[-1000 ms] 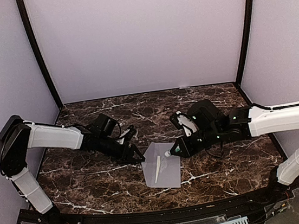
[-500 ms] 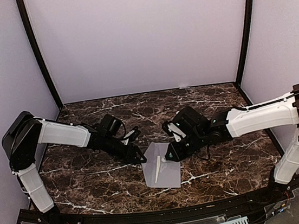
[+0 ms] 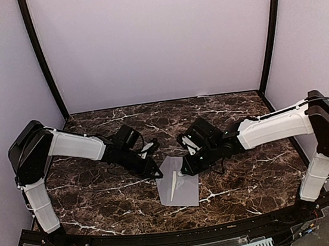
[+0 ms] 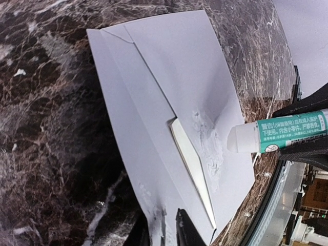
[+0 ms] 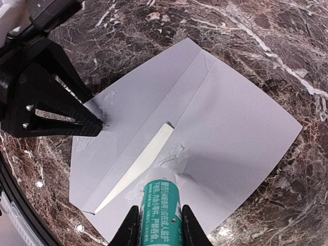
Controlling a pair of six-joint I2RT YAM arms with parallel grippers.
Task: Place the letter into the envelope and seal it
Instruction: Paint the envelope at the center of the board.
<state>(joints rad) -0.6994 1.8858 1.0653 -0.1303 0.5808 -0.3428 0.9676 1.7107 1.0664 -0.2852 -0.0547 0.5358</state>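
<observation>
The light-grey envelope [image 3: 179,187] lies flat on the marble table [image 3: 101,197], its flap [image 4: 154,133] folded over. A cream sliver of the letter [image 4: 192,164] shows in the gap under the flap. My left gripper [image 4: 161,230] is at the envelope's left edge, jaws narrowed with the smeared paper edge between them. The right gripper [image 5: 160,209] is shut on a green glue stick [image 5: 161,215]. The stick's white tip is just above the envelope beside the flap's point, over wet glue smears [image 4: 207,138].
Dark marble runs all round the envelope. The left gripper [image 5: 97,128] and the glue stick tip are a short way apart over the paper. Black posts and lilac walls enclose the table. The black front rail [image 3: 166,234] runs near the envelope's lower edge.
The left gripper's jaws have narrowed at the envelope's edge. The right arm has swung its elbow inward and carried the glue stick slightly left over the envelope.
</observation>
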